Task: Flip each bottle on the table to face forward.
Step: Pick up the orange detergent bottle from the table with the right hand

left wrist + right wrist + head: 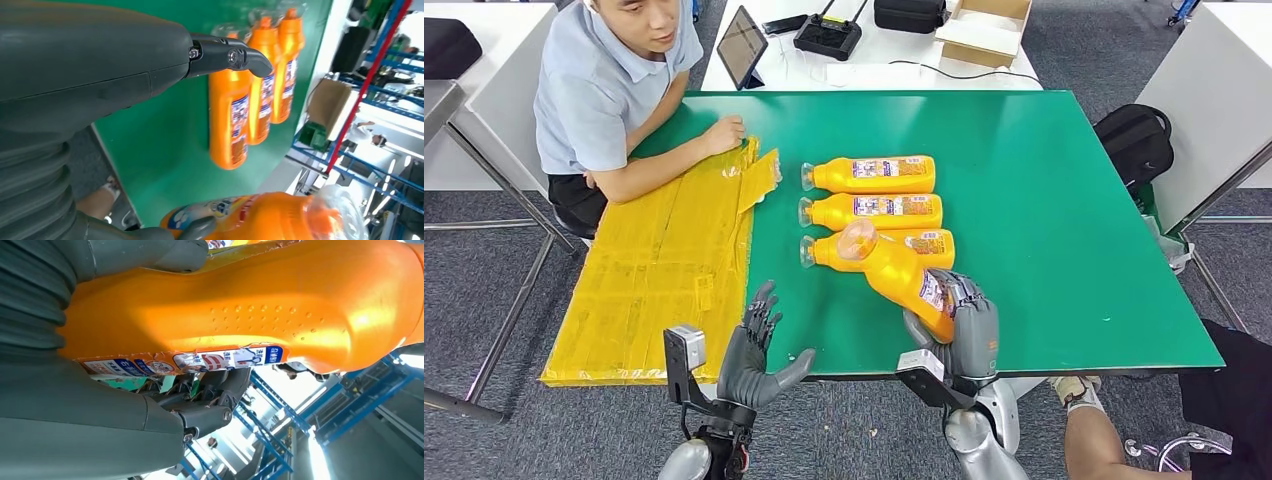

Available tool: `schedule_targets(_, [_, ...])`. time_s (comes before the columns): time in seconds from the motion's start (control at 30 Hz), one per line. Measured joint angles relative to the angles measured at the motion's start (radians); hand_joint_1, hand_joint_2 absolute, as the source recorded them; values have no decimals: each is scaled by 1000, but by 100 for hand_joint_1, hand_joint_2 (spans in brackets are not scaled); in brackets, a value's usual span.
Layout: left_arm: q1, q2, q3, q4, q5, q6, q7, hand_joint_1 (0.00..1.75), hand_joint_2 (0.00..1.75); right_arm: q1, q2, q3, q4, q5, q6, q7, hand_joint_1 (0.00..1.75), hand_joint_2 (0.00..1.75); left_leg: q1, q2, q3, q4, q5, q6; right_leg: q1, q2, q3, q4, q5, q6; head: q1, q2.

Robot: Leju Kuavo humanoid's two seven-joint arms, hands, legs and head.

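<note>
Bottle (902,272) in my right hand (965,333): I am gripping its base and holding it tilted above the table (1074,250), low centre of the head view, cap pointing up-left. My left hand (756,352) is hanging spread, holding nothing. Three bottles (874,210) are lying just behind. Next, I judge, I am bringing it to my left hand to pass it over.

Both dark grey hands, the left hand (759,352) and right hand (967,330), are showing ribbed wrist covers and silver forearms.
</note>
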Motion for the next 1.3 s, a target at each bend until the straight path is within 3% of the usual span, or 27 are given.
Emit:
schedule_targets(0.17, [-3, 8, -31, 48, 102, -70, 76, 0, 175, 0, 8, -1, -18, -29, -6, -40, 164, 175, 0, 0, 0, 0, 0, 0, 0, 0, 0, 0, 0, 0, 0, 0])
schedule_targets(0.43, [-31, 13, -70, 104, 226, -182, 121, 0, 175, 3, 31, 33, -73, -56, -4, -78, 164, 175, 0, 0, 0, 0, 0, 0, 0, 0, 0, 0, 0, 0, 0, 0])
schedule_targets(0.53, [-42, 14, -82, 122, 267, -245, 114, 0, 175, 2, 33, 62, -90, -66, -2, -80, 168, 175, 0, 0, -1, 0, 0, 0, 0, 0, 0, 0, 0, 0, 0, 0])
schedule_targets(0.63, [-62, 12, -91, 133, 275, -304, 50, 0, 175, -1, 33, 108, -105, -91, 5, -80, 169, 175, 0, 0, -1, 0, 0, 0, 0, 0, 0, 0, 0, 0, 0, 0])
schedule_targets(0.73, [-91, 5, -92, 133, 244, -293, -8, 0, 175, -8, 33, 155, -111, -103, 21, -80, 170, 175, 0, 0, -1, 0, 0, 0, 0, 0, 0, 0, 0, 0, 0, 0])
schedule_targets(1.3, [-151, -12, -80, 87, 198, -210, -139, 0, 175, -13, 48, 346, -117, -142, 82, -80, 166, 175, 0, 0, -1, 0, 0, 0, 0, 0, 0, 0, 0, 0, 0, 0])
